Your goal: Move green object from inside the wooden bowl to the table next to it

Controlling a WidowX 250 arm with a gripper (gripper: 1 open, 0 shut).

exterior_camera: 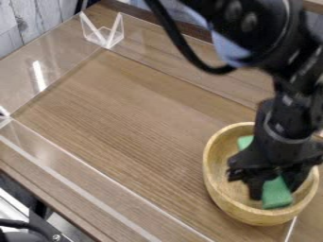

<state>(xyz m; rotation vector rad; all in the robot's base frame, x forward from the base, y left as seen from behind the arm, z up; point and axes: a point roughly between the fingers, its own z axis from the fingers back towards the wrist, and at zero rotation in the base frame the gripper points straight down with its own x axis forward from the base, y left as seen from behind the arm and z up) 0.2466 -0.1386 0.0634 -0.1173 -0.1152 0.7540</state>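
Observation:
The wooden bowl (212, 176) sits at the lower right of the table (127, 109). Inside it the green object (277, 193) lies tilted, one end showing above my gripper and the other below it. My black gripper (269, 176) points straight down into the bowl, its two fingers pressed against the block's long sides, shut on its middle. The arm hides the middle of the block and the bowl's far rim.
Low clear acrylic walls (44, 71) edge the table on the left and front. A small clear bracket (101, 31) stands at the back. Bare wood-grain tabletop stretches left of the bowl.

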